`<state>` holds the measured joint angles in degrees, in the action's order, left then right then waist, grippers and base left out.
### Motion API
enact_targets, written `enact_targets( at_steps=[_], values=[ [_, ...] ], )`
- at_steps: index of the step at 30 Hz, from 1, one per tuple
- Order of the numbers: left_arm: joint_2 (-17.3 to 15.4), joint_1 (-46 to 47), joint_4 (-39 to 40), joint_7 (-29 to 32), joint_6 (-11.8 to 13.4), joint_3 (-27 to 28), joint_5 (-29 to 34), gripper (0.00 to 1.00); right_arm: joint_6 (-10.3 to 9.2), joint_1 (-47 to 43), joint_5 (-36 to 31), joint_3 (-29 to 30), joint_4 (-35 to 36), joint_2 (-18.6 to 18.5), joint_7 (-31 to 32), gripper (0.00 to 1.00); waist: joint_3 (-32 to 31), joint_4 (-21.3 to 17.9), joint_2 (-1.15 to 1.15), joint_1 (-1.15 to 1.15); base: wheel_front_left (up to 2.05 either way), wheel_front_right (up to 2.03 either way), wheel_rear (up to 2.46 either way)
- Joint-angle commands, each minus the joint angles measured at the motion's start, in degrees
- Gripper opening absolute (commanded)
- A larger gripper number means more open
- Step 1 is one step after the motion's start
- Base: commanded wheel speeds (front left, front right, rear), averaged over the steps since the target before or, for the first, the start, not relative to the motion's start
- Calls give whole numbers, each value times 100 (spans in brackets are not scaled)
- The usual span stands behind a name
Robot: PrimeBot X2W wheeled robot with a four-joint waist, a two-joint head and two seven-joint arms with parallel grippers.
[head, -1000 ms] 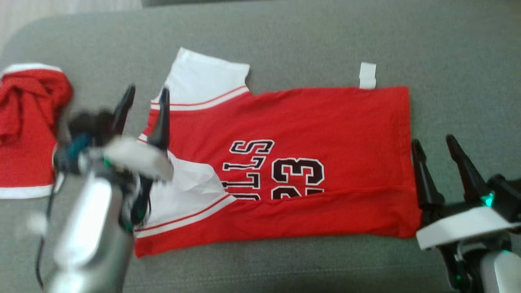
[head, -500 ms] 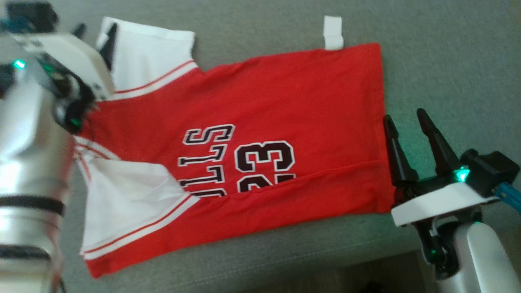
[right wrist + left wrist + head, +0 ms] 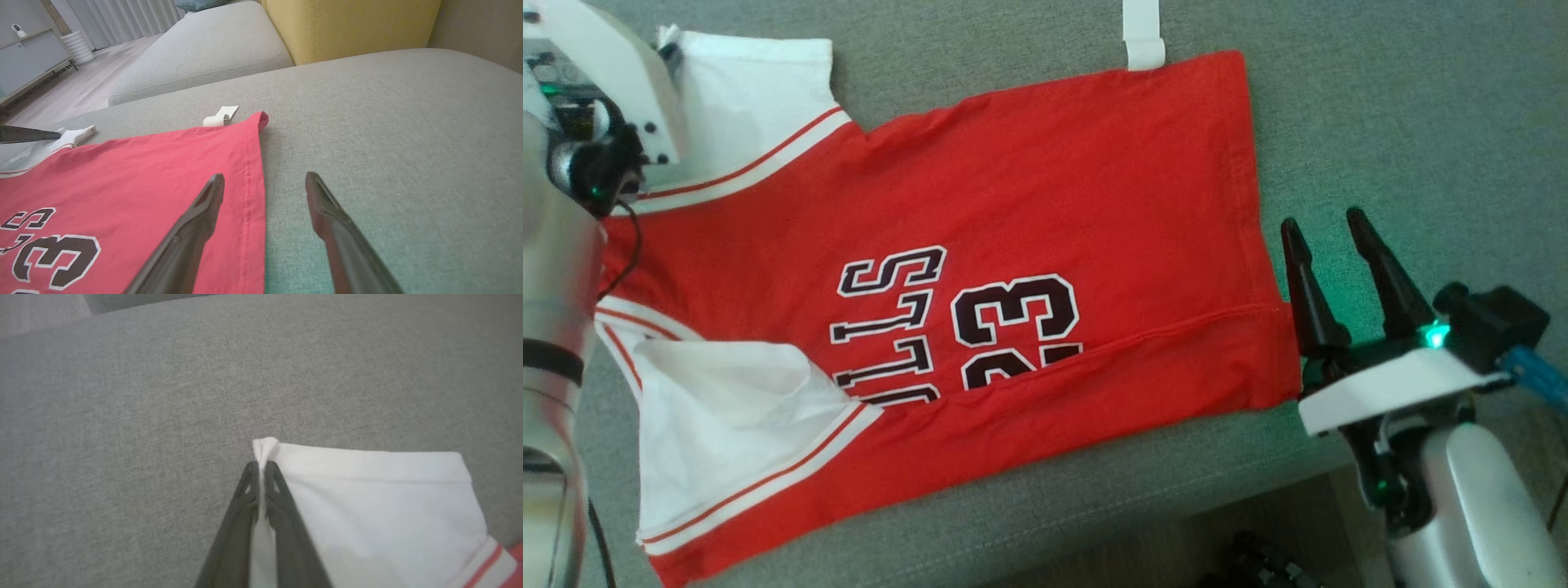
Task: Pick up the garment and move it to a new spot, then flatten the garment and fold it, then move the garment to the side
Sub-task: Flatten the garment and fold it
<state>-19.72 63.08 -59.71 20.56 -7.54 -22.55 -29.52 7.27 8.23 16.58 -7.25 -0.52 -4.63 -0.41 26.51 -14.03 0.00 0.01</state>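
Jaws of left gripper (image 3: 259, 466) clamp the garment (image 3: 367, 506) — right gripper (image 3: 264, 175) jaws wide apart.

item 1: garment (image 3: 1054, 204), flat on the couch cushion (image 3: 1380, 98), lying crosswise before me, sleeves to my left, hem to my right.
item 2: far sleeve (image 3: 752, 90), back left. my left gripper (image 3: 259, 465) sits at its outer corner, jaws pinched on the fabric edge.
item 3: near sleeve (image 3: 719, 425), front left, close to the cushion's front edge.
item 4: label (image 3: 1142, 37), on the cushion past the garment's far edge, near the hem corner.
item 5: right gripper (image 3: 1327, 224), just beside the hem's near end, jaws apart.
item 6: second cushion (image 3: 204, 49), i see it beyond the far side.
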Motion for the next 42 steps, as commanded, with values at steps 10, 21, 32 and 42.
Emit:
enact_targets(
  at_steps=[10, 21, 32, 42],
  values=[
    [-166, 190, 28, -529, 6, -330, -121, 0, 22, 1485, 563, -205, -762, -666, 596, 100, -80, 219, 0, -1, 0, 0, 0],
    [313, 493, 158, -1111, 6, -898, -374, 0, 22, 3293, 1202, -861, -2772, -1298, 1685, 100, 168, 863, 0, -1, 0, 0, 0],
    [291, 556, 132, -1891, 6, -1107, -740, 0, 22, 3711, 1535, -1266, -3123, -1605, 2080, 0, 49, 1048, 0, -1, 0, 0, 0],
    [277, 494, 194, -2866, 6, -1034, -794, 0, 22, 3617, 1530, -993, -2777, -1791, 1095, 0, -299, 1227, 0, -1, 0, 0, 0]
  ],
)
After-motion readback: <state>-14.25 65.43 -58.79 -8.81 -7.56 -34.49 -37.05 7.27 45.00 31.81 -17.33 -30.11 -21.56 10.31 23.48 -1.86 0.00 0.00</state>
